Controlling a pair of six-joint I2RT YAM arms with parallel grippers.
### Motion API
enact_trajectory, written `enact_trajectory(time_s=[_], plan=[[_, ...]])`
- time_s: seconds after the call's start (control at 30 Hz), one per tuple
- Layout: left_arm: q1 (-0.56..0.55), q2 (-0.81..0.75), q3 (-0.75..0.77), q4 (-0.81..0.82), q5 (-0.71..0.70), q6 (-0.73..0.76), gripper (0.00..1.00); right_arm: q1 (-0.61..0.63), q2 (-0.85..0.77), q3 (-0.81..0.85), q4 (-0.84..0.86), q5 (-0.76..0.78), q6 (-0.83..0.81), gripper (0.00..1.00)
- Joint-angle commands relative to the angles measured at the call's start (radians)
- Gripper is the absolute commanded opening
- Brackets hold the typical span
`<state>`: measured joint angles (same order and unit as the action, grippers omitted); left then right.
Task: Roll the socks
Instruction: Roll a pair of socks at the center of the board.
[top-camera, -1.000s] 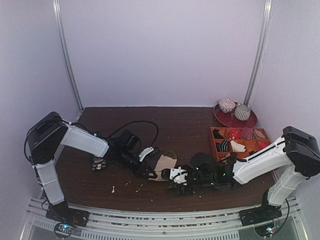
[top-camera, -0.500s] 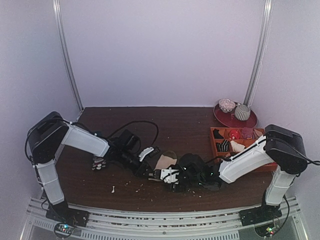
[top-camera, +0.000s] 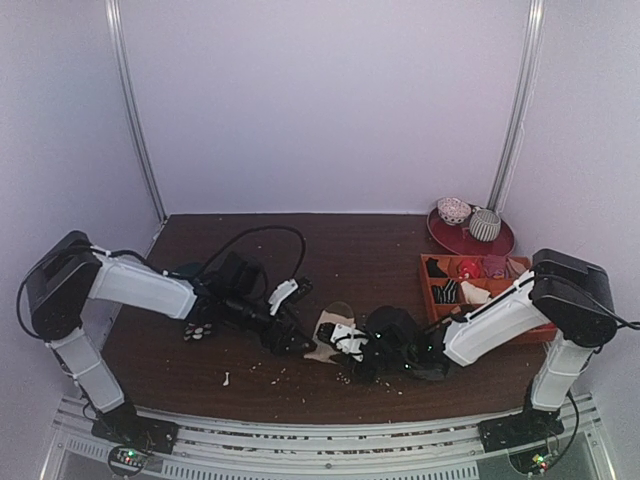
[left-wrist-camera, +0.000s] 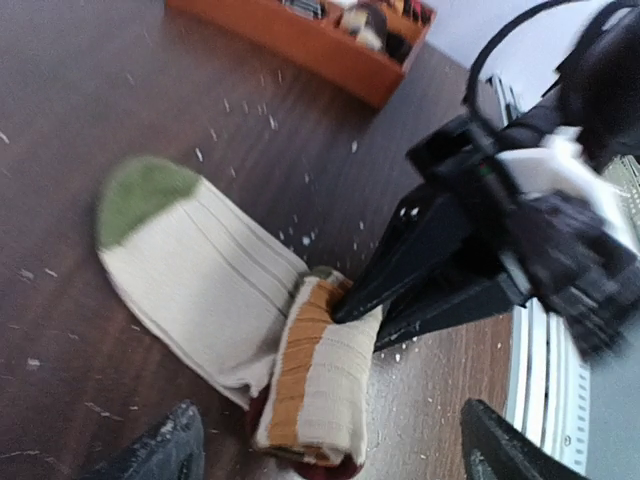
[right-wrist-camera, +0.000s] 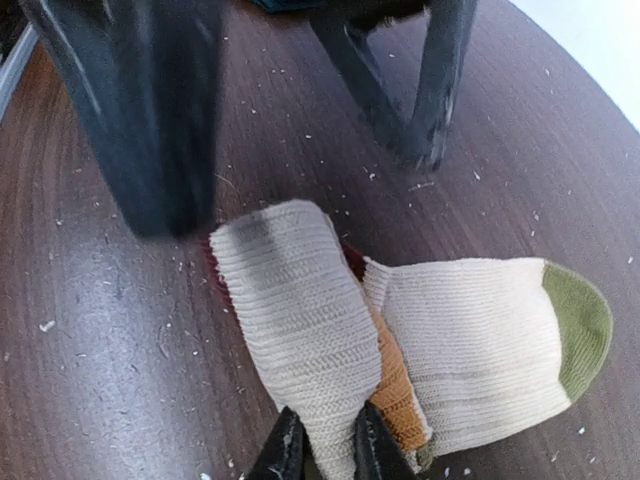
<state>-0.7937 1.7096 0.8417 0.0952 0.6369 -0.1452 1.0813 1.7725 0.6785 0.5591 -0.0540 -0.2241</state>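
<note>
Midway along the near edge of the bench (top-camera: 350, 250), a little in from it: socks (left-wrist-camera: 200, 270), flat on the wood. Long axis running near to far and leaning slightly rightward. Green toe aimed at the far edge, folded end turned toward the near edge. Pinched at that fold by the right claw (right-wrist-camera: 328, 452), clenched on the top cream layer. Just beside the fold, on its left, the left claw (left-wrist-camera: 330, 435), released, fingers (right-wrist-camera: 150, 100) spread wide; cannot tell whether touching the knit.

Dark brown wood grain all over the top, sprinkled with pale crumbs (left-wrist-camera: 270, 120). Pale lilac walls (top-camera: 330, 100) behind and to both sides, with a metal pole (top-camera: 135, 120) at each far corner. Orange tray (left-wrist-camera: 300, 45) of small compartments by the right edge, stuffed with little socks. Red plate (top-camera: 450, 240) in the far right corner, carrying two bundles. Small dark patterned sock (top-camera: 199, 328) toward the left edge, well apart from the pair.

Ribbed cream knit, olive-green toe cap, orange-brown band across the folded part, dark red peeping from beneath the fold.
</note>
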Motion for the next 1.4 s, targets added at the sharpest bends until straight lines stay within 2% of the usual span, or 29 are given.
enact_trajectory(time_s=[0.0,0.13,0.17,0.23,0.3,0.4,0.47,0.53,0.6,0.63,0.67,0.73,0.87,1.0,1.17,1.37], plan=[[0.001,-0.151,-0.165,0.426,-0.15,0.028,0.9,-0.028,0.007,-0.081,-0.134,-0.154,0.243,0.16],[-0.004,-0.241,-0.353,0.808,-0.326,0.047,0.92,-0.053,0.032,-0.102,-0.121,-0.242,0.34,0.16],[-0.004,-0.245,-0.381,0.885,-0.36,0.054,0.97,-0.057,0.039,-0.104,-0.123,-0.25,0.352,0.16],[0.0,-0.232,-0.387,0.938,-0.396,0.078,0.98,-0.066,0.049,-0.105,-0.13,-0.261,0.368,0.16],[0.032,-0.19,-0.36,0.965,-0.321,0.044,0.98,-0.074,0.051,-0.104,-0.138,-0.266,0.376,0.16],[0.078,-0.122,-0.371,1.117,-0.161,-0.087,0.98,-0.091,0.061,-0.098,-0.149,-0.276,0.385,0.16],[0.098,-0.076,-0.347,1.15,0.036,-0.091,0.98,-0.105,0.071,-0.087,-0.167,-0.288,0.385,0.16],[0.097,-0.052,-0.349,1.174,0.109,-0.096,0.97,-0.116,0.078,-0.077,-0.185,-0.299,0.381,0.16],[0.095,-0.03,-0.335,1.111,0.157,-0.08,0.87,-0.127,0.086,-0.07,-0.202,-0.312,0.371,0.16],[0.089,-0.021,-0.314,1.025,0.164,-0.045,0.8,-0.132,0.093,-0.064,-0.214,-0.316,0.362,0.16],[0.082,-0.015,-0.293,0.931,0.155,-0.002,0.79,-0.137,0.099,-0.058,-0.231,-0.318,0.348,0.16],[0.063,0.001,-0.255,0.778,0.116,0.062,0.79,-0.147,0.108,-0.043,-0.268,-0.321,0.328,0.16],[0.029,0.04,-0.225,0.657,0.083,0.112,0.8,-0.168,0.107,-0.034,-0.283,-0.334,0.313,0.16],[-0.012,0.123,-0.151,0.505,0.025,0.187,0.76,-0.176,0.112,-0.028,-0.29,-0.347,0.306,0.16],[-0.029,0.174,-0.123,0.489,0.02,0.196,0.75,-0.181,0.119,-0.029,-0.297,-0.352,0.3,0.16],[-0.029,0.208,-0.11,0.446,0.018,0.207,0.53,-0.189,0.122,-0.033,-0.293,-0.356,0.304,0.16]])
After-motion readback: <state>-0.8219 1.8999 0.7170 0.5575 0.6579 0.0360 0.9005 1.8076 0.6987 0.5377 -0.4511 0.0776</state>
